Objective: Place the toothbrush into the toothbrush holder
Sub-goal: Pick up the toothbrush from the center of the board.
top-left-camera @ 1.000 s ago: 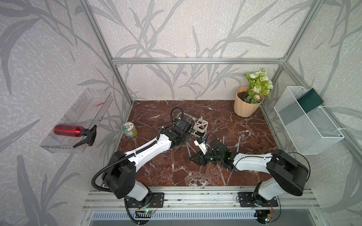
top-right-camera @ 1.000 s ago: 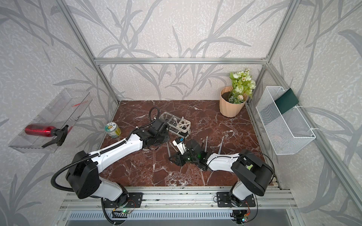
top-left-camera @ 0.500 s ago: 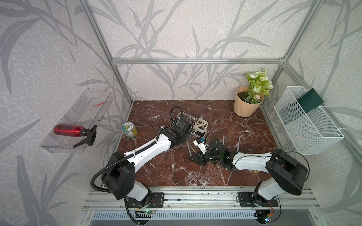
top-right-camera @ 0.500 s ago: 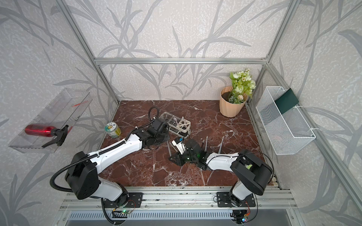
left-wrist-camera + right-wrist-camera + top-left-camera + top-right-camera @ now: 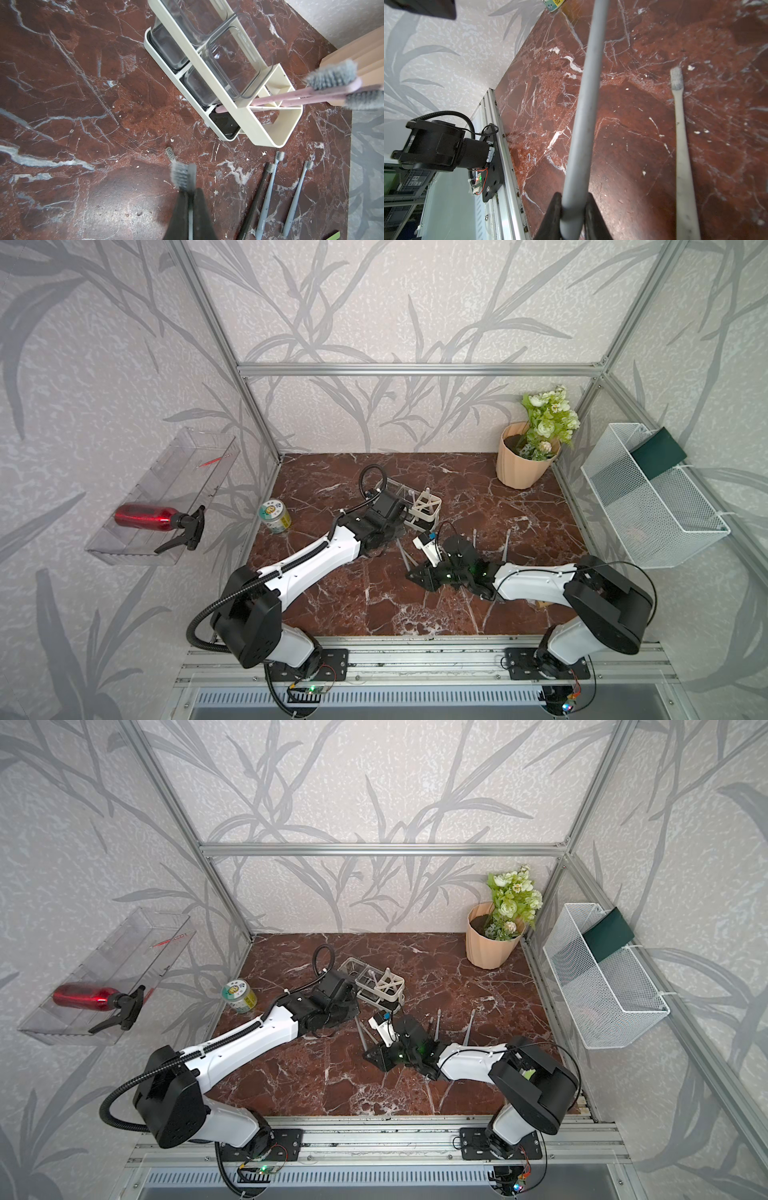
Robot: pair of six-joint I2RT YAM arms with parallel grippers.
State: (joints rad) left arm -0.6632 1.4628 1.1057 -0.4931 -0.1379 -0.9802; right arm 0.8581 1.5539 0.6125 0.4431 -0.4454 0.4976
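The right gripper (image 5: 572, 196) has drawn its black jaws in over the last second, from a loose gap to a pinch on the smooth, round, matte plastic handle of the grey toothbrush (image 5: 583, 114). The left gripper (image 5: 190, 193) has not altered: its jaws stay clamped narrow on a thin grey neck just under a soft grey bristle head. Both seem to hold the same brush, in the air just beside the slotted end of the long cream-white frame toothbrush holder (image 5: 249, 122), not yet in it. That reads as a handover, leaving the left free to let go. The holder's two clear square cups (image 5: 230, 62) look glossy and hard. Two speckled pink brushes (image 5: 291, 96) already lean in its slots, and slim spare brushes (image 5: 295, 197) lie on the veined red-brown marble top (image 5: 83, 104) near that end
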